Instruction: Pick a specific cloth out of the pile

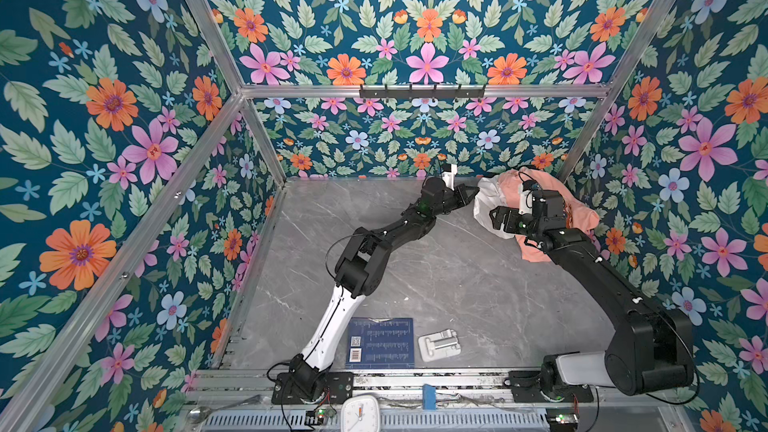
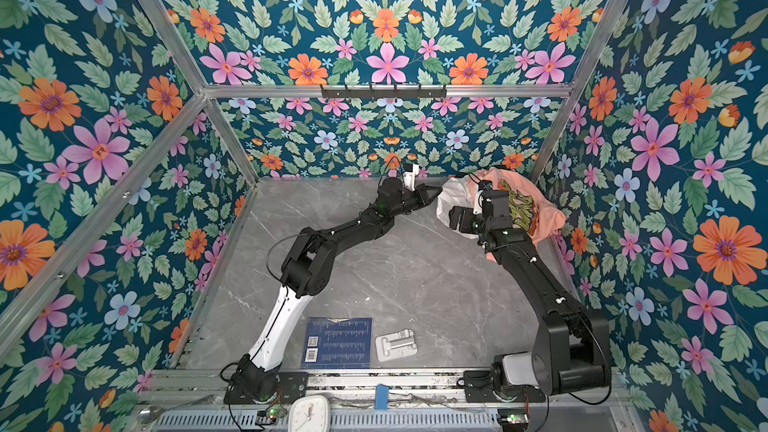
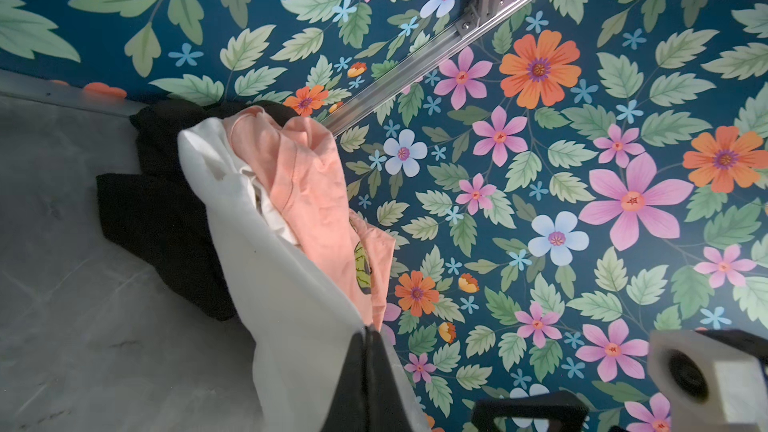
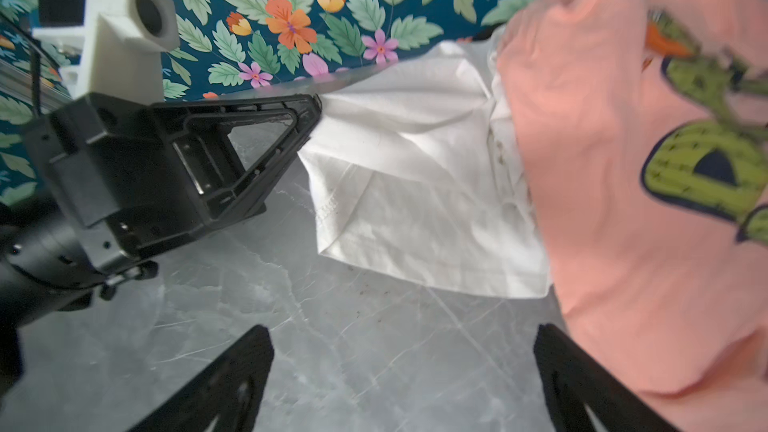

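Note:
The pile sits in the back right corner of the table. The cloth [image 1: 490, 197] [image 2: 451, 197] is plain white and hangs off the pile's left side. My left gripper [image 1: 476, 192] [image 2: 438, 191] is shut on its edge, the fabric running up from the pinched tips [image 3: 370, 330] [image 4: 318, 103]. The cloth [image 3: 266, 263] [image 4: 415, 184] lies partly under a peach-orange shirt [image 1: 582, 214] [image 4: 602, 201] with a green graphic. A black garment [image 3: 166, 218] lies beneath, towards the back wall. My right gripper [image 1: 496, 218] [image 2: 455, 218] [image 4: 403, 334] is open above bare table, just short of the cloth's hem, with nothing between its fingers.
A blue booklet [image 1: 381, 342] and a white plastic piece [image 1: 439, 344] lie near the front edge. A black hook rail [image 1: 422, 91] is mounted on the back frame bar. Floral walls stand on three sides, the back and right ones near the pile. A white clock [image 1: 360, 413] sits below the front rail.

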